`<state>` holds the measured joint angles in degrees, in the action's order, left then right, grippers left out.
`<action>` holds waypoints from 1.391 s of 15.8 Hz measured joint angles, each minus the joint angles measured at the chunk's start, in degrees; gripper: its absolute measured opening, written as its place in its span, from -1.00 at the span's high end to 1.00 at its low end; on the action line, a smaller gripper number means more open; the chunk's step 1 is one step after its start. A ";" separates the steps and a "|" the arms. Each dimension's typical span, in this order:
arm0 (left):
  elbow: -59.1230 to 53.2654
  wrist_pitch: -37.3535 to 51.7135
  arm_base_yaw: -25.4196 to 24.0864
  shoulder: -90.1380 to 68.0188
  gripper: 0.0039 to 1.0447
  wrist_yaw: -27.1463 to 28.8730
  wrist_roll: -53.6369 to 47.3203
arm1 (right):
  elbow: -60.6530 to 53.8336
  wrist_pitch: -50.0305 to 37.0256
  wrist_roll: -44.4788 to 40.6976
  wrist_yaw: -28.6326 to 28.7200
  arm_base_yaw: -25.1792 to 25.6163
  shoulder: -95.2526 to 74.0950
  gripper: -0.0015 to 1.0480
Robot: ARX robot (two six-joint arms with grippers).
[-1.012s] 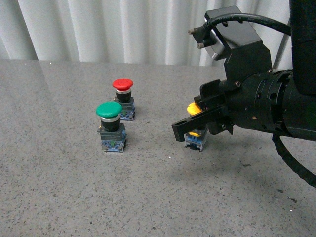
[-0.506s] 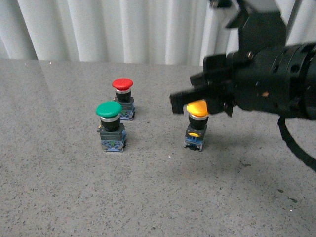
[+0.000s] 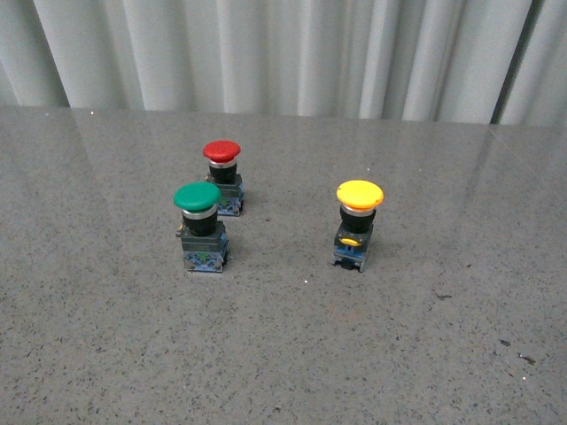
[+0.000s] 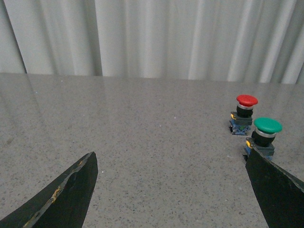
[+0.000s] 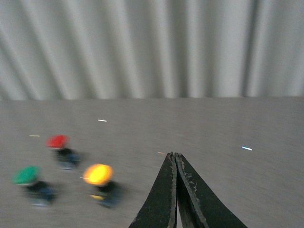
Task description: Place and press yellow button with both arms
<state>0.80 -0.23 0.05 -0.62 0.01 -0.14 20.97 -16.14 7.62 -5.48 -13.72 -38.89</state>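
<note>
From the front camera I see neither arm. The yellow button (image 3: 358, 222) stands upright on the grey speckled table (image 3: 266, 354), right of centre in the frame, its mushroom cap on top, black body below, a yellow tab on the side and the blue base on the surface. The green button (image 3: 199, 227) stands left of centre, and the red button (image 3: 221, 176) sits just behind it and slightly to its right; whether their bases touch I cannot tell. Both are well apart from the yellow one. A pale pleated curtain (image 3: 266, 53) fills the top of the frame.

My left wrist feed shows the left gripper (image 4: 175, 190) spread wide: one black finger fills the lower left corner, the other the lower right, both cut off by the frame edge, with nothing between them. The right-hand finger hides part of the green button's (image 4: 266, 135) base; the red button (image 4: 244, 113) stands clear just behind it.

The right wrist feed is smeared with motion blur. The right gripper (image 5: 175, 159) is closed, its two fingertips pressed together at bottom centre, gripping nothing. The yellow button (image 5: 100, 183) shows as a blurred blob at lower left, apart from the fingers, with the red button (image 5: 61, 148) and green button (image 5: 31, 183) further left, their details unreadable.
</note>
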 joint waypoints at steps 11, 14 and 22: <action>0.00 0.00 0.00 0.00 -0.88 0.02 0.00 | -9.99 1.86 -6.32 5.53 13.86 14.10 0.97; 0.00 0.00 0.00 0.00 -0.88 0.00 0.00 | -13.60 2.40 -6.84 5.51 13.73 17.27 0.97; 0.00 0.00 0.00 0.00 -0.88 0.02 0.00 | -17.99 5.62 -7.21 5.53 13.73 25.44 0.97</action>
<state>0.80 -0.23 0.05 -0.62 0.03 -0.14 2.98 -10.52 0.40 0.05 0.01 -13.45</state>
